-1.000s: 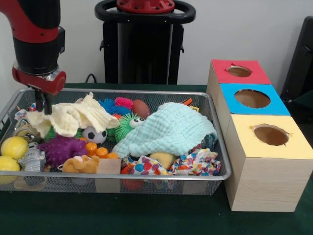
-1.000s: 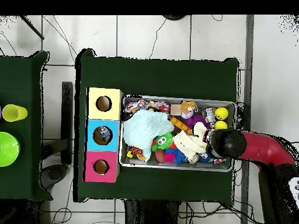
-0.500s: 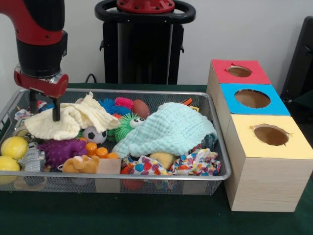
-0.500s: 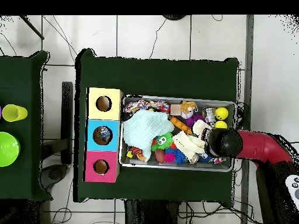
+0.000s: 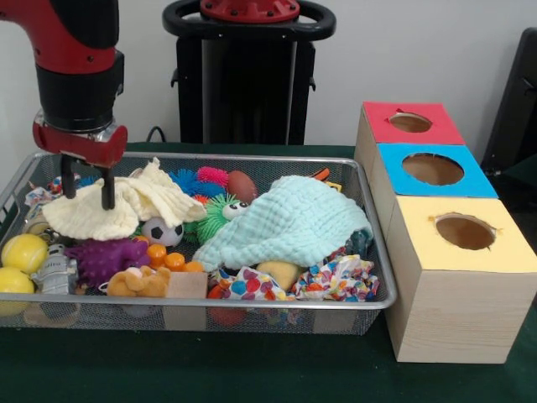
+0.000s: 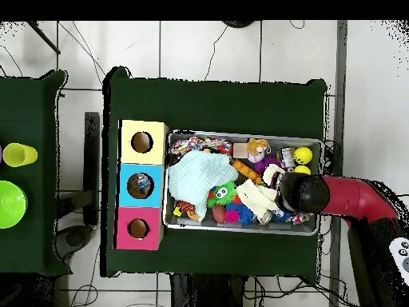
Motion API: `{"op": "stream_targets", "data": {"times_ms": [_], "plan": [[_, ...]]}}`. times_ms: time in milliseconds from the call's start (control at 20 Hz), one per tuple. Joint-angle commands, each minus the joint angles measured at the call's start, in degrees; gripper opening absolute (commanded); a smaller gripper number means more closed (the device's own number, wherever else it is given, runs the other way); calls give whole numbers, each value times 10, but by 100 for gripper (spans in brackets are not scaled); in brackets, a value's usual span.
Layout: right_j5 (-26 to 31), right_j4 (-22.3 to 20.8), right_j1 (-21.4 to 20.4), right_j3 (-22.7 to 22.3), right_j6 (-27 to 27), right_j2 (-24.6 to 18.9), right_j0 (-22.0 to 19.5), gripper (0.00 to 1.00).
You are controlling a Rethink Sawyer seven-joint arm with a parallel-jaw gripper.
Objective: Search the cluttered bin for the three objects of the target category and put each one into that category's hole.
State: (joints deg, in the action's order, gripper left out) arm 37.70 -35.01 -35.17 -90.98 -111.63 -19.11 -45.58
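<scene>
I've let the yellow cloth [image 5: 117, 206] drop back into the bin [image 5: 252, 312]; my tool [image 5: 86, 186] now hangs open and empty just above it, so no target-category toy is exposed yet for the holes.

toys [image 5: 281, 273] lie half hidden under the mint cloth [image 5: 289, 220].

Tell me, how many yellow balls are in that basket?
2: one yellow ball at the front view's left end, another just below it by the rim. Cloths may hide more.
</scene>
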Motion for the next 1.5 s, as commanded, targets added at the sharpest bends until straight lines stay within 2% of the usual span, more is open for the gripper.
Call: {"op": "stream_targets", "data": {"times_ms": [50,450,700,950,1150,1300,1500], "plan": [[66,43,-59,-52,100,-70,8,100],[125,103,-122,-69,42,-57,61,100],[121,138,-125,-81,23,-61,87,100],[5,133,-63,-94,-11,-61,117,100],[-61,122,-24,-87,-40,-46,147,100],[-74,89,1,-66,-11,-37,169,100],[-107,47,45,-49,65,-55,165,100]]}}
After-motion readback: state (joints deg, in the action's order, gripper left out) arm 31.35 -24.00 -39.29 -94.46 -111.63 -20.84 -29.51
